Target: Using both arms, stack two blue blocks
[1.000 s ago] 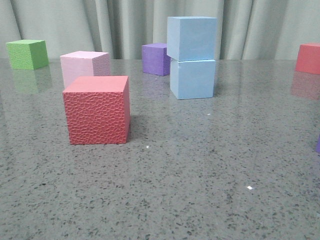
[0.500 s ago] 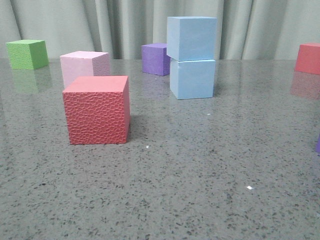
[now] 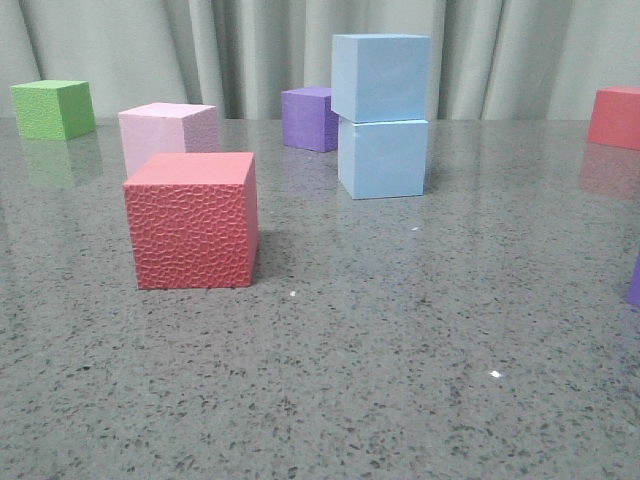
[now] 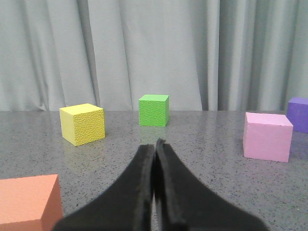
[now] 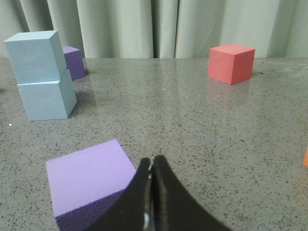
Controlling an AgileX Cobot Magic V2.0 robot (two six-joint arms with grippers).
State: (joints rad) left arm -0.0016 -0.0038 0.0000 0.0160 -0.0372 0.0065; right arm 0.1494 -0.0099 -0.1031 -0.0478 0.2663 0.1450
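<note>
The two pale sky-blue matte foam cubes stand stacked on the speckled grey stone desk (image 3: 400,330): the upper blue block (image 3: 381,77) sits on the lower blue block (image 3: 384,158), its edges set slightly off from those below. A dark purple foam cube (image 3: 309,118) stands just behind the stack, near the grey curtain (image 3: 250,50). The left hand (image 4: 155,147) has its black fingers pressed together, holding nothing; beyond its tips lie bare desk, then a green foam cube (image 4: 154,110), with a yellow textured cube (image 4: 82,123) and a pink cube (image 4: 267,136) off to either side and an orange cube (image 4: 29,199) close beside the fingers. The right hand (image 5: 151,166) is likewise closed and empty; a lilac cube (image 5: 91,180) lies just beside its tips, the blue stack is well apart from them, and open desk runs ahead to a red cube (image 5: 231,63).
</note>
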